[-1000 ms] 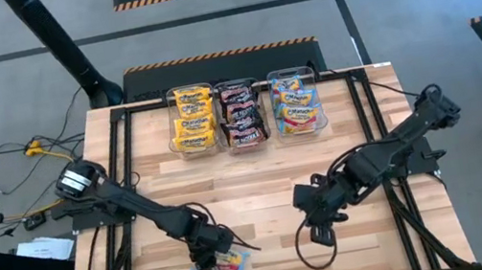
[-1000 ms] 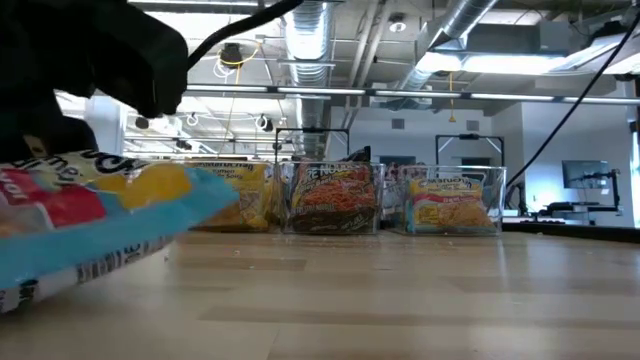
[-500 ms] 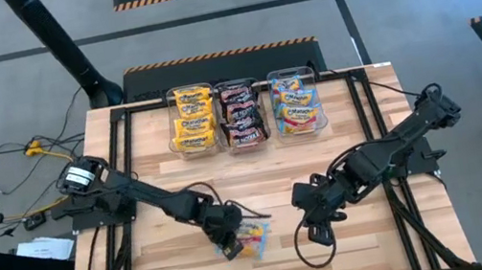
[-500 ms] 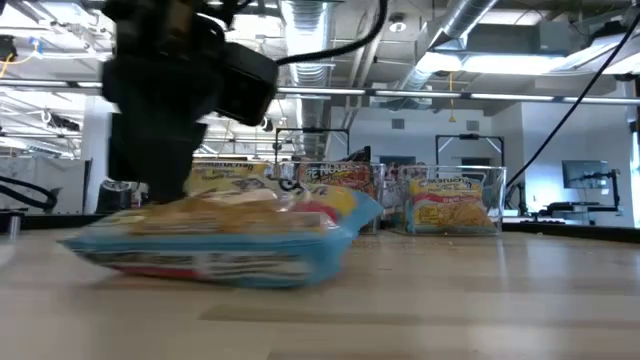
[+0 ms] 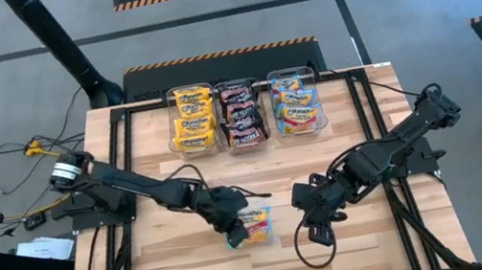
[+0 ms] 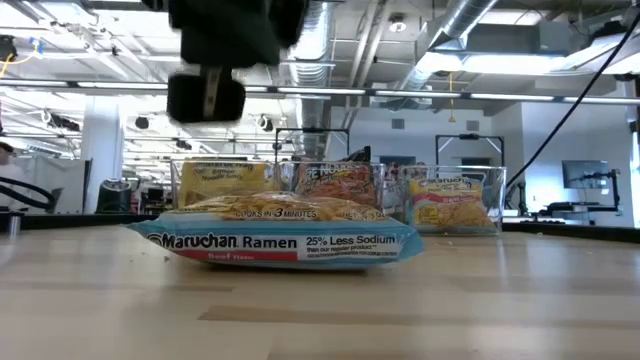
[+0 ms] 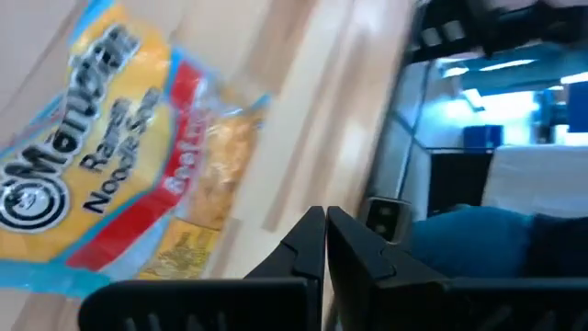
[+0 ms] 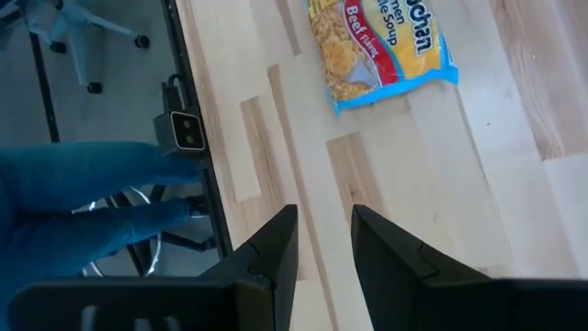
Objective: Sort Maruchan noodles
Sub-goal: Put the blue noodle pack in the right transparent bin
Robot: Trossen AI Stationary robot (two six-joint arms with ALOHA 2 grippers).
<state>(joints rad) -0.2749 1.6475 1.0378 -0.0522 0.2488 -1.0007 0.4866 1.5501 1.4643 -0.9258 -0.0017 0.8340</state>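
Observation:
A light-blue Maruchan noodles packet [image 5: 255,226] lies flat on the wooden table near its middle, its printed side edge facing the low view [image 6: 280,240]. My left gripper [image 5: 233,221] is shut and hangs just left of the packet and above it [image 6: 205,98], touching nothing; its wrist view shows the packet [image 7: 101,175] beside the shut fingertips [image 7: 323,216]. My right gripper [image 5: 319,231] hovers open to the packet's right, nothing between its fingers [image 8: 322,230]. Its wrist view shows the packet [image 8: 381,41] farther off.
Three clear bins stand in a row at the far edge: yellow packets [image 5: 192,118], dark packets [image 5: 240,113], blue-and-orange packets [image 5: 297,102]. Black frame rails [image 5: 124,163] run along both sides. A cable loop [image 5: 311,258] lies near the right gripper. A person's blue-clad legs [image 8: 83,198] show beyond the table edge.
My left gripper, shut throughout, has gone from the near edge toward the table's middle and right, then risen and tipped up. The blue packet slid along with it; its raised end has dropped and it now lies flat, clear of the gripper.

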